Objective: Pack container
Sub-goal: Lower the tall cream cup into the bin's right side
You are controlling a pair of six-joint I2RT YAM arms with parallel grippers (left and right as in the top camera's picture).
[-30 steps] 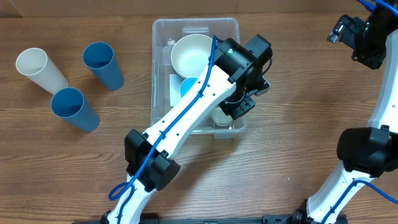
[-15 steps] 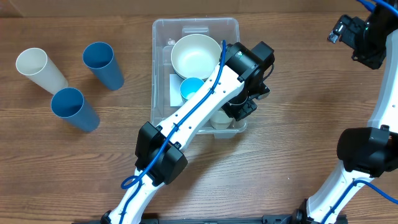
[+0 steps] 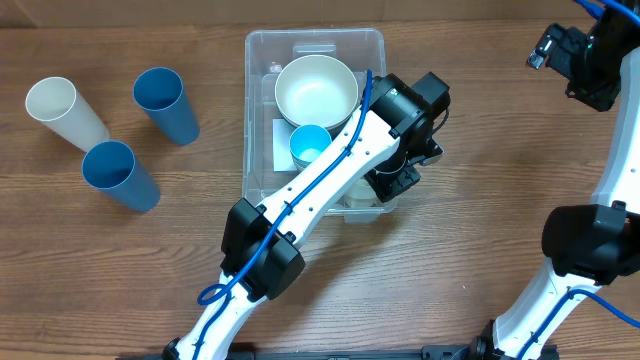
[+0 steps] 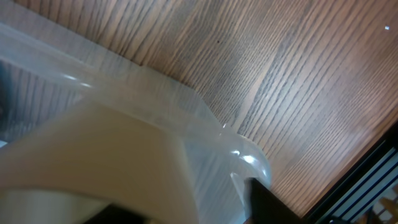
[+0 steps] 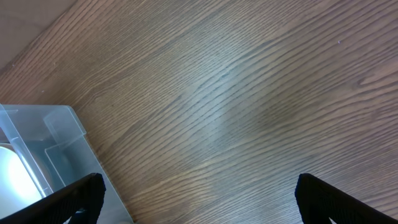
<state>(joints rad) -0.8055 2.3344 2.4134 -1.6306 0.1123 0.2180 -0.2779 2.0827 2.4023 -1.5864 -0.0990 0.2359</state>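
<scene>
Sitting mid tabletop (image 3: 480, 150), container (image 3: 262, 100) holds white bowl (image 3: 316, 88) and blue cup (image 3: 308, 145). Left pincer (image 3: 392, 180) over its near-right corner, opening indeterminate. Right pincer (image 5: 199, 194) spread wide, empty, well apart.

The container (image 3: 312, 37) is seen to be of clear, glossy plastic, with highlights caught along its rounded rim. The table (image 3: 500, 160) is finished in matt brown wood with a fine, visible grain. The cream bowl (image 3: 316, 90) and the cream cup (image 3: 62, 110) are shown smooth, with little sheen.
</scene>
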